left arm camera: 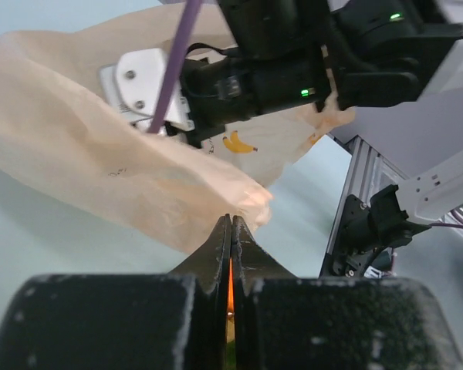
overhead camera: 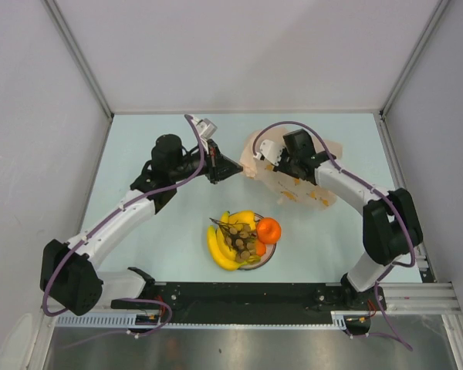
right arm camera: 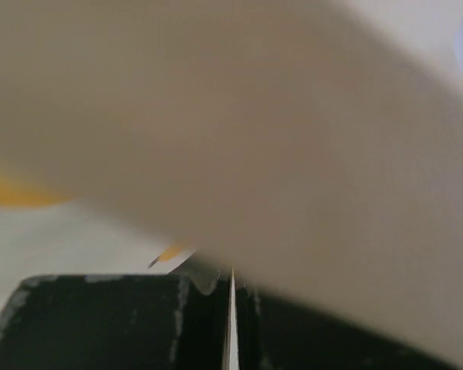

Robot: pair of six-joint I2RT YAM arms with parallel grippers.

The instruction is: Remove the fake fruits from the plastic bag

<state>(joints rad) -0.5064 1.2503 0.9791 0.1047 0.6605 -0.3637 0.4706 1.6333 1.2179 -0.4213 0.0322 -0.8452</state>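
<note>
Plainly, grey walls [overhead camera: 31, 116] enclose pale table [overhead camera: 324, 247] holding fake fruits [overhead camera: 243, 239].

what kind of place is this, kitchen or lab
Probably a robot lab test cell: plain white walls box in a pale table, two arms are bolted to a metal rail, and fake fruits sit near a plastic bag.

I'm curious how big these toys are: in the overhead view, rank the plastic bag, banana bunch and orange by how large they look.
1. plastic bag, clearly largest.
2. banana bunch, though grapes cover part of it.
3. orange, smallest.
The bag looks lifted slightly, yet its lead is too big to matter.
</note>
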